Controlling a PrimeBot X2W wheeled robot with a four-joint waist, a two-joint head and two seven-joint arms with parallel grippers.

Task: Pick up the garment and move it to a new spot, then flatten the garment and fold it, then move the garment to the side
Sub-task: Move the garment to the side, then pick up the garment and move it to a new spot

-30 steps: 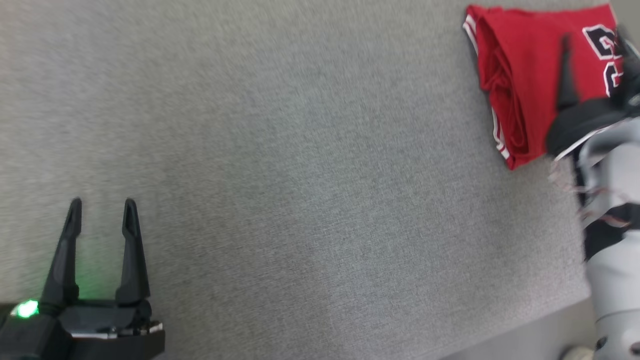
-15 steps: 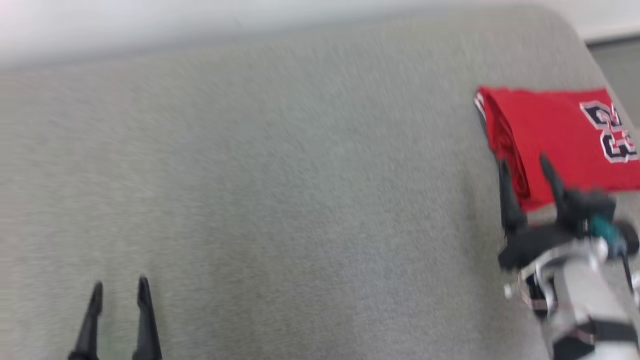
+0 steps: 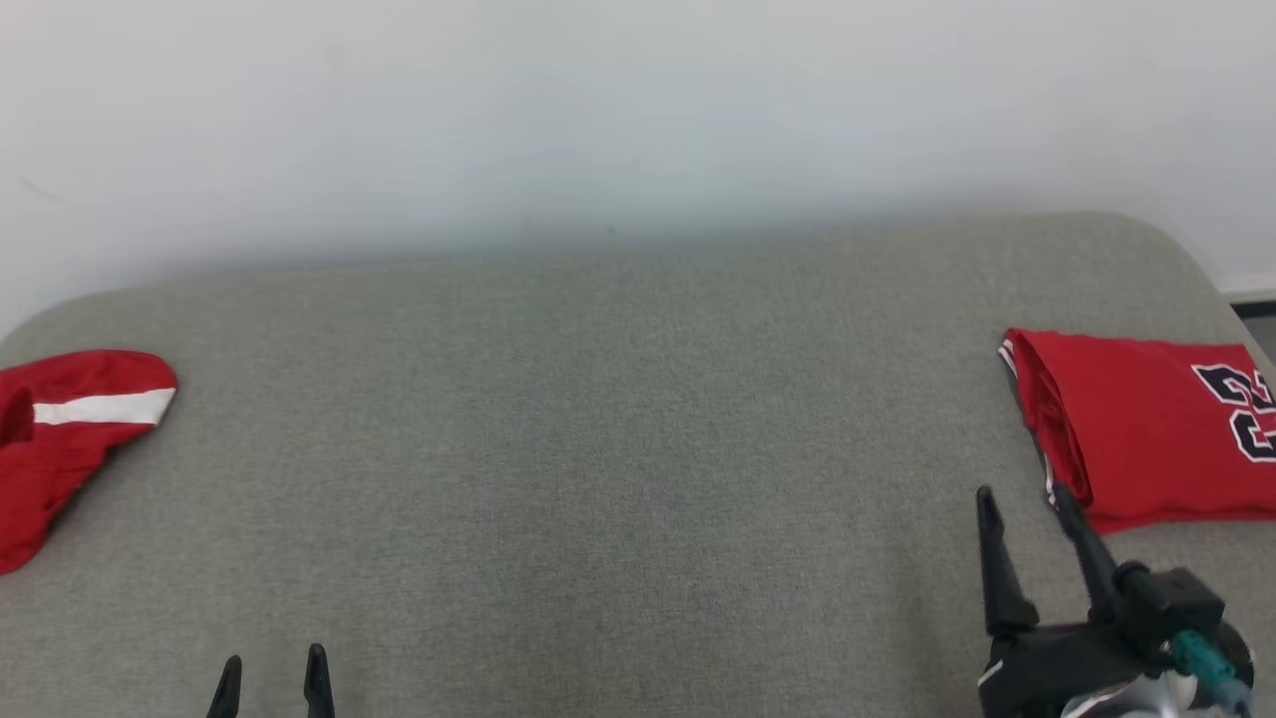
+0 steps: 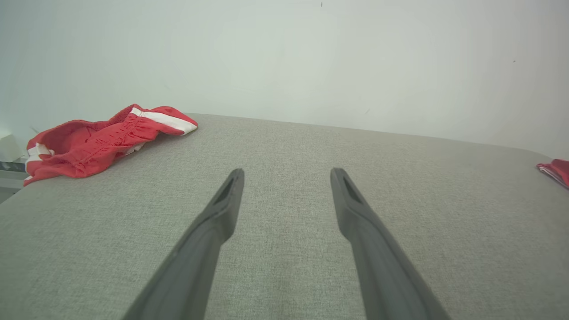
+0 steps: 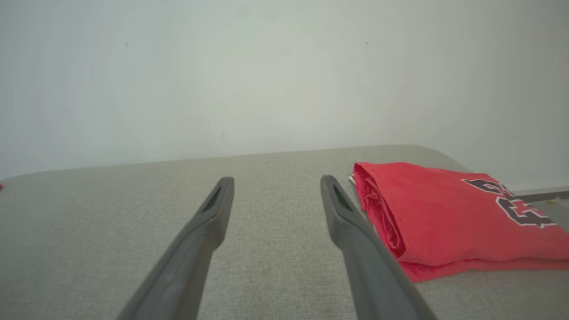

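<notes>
A folded red garment (image 3: 1146, 439) with dark numbers lies flat at the table's right end, also in the right wrist view (image 5: 444, 213). A second red garment (image 3: 70, 429) with a white stripe lies crumpled at the left edge, and the left wrist view has it at far left (image 4: 102, 138). My right gripper (image 3: 1024, 494) stands open just in front and left of the folded garment, with nothing between its fingers (image 5: 277, 180). My left gripper (image 3: 274, 660) is open and empty near the front left, well short of the crumpled garment (image 4: 288, 173).
The grey fabric table (image 3: 598, 449) has rounded far corners and stands against a white wall (image 3: 638, 120). A strip of floor (image 3: 1258, 324) lies past the right end. The crumpled garment partly hangs over the table's left edge.
The head camera has tilted up, bringing the wall and the crumpled garment into view. My right gripper has drawn back from over the folded garment to its near left corner.
</notes>
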